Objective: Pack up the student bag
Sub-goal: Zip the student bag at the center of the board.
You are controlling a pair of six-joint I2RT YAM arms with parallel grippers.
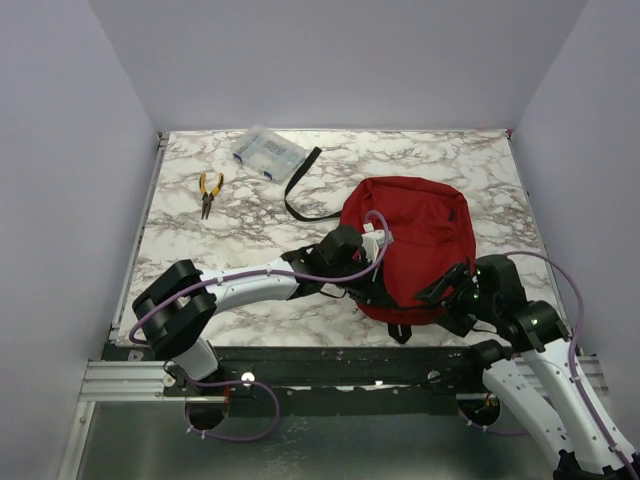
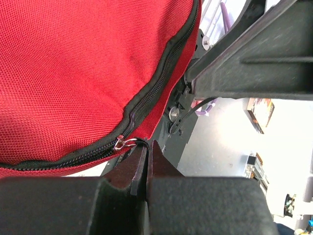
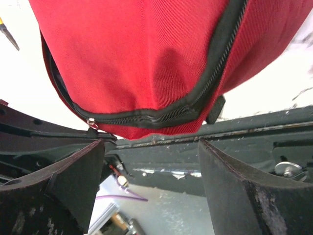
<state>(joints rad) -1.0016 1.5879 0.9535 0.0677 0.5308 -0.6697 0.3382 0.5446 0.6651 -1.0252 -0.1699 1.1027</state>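
Red fabric fills both wrist views: the student bag point(image 1: 415, 235) lies on the marble table point(image 1: 200, 250), at about 3 o'clock from the table's middle. The left gripper point(image 1: 375, 283) sits at the bag's 7 o'clock edge. From above its tips show beyond the wrist. The left wrist view shows the left gripper point(image 2: 146, 147) with its jaws pressed together, only a hairline between them, and the black zip pull point(image 2: 137, 142) with its silver ring pinched at the tips. The zip point(image 2: 161, 73) runs up and away from there.

The right gripper point(image 1: 440, 287) is at the bag's 5 o'clock edge. Its own camera shows the right gripper point(image 3: 151, 143) spread wide, holding nothing, with the bag's near edge just beyond the fingertips point(image 3: 78, 171). Contact cannot be judged.

The top view shows the rest. Yellow-handled pliers point(image 1: 209, 192) lie at 10 o'clock, a clear plastic box point(image 1: 266, 153) at 11 o'clock, and a black strap point(image 1: 300, 190) trails from the bag toward the box.
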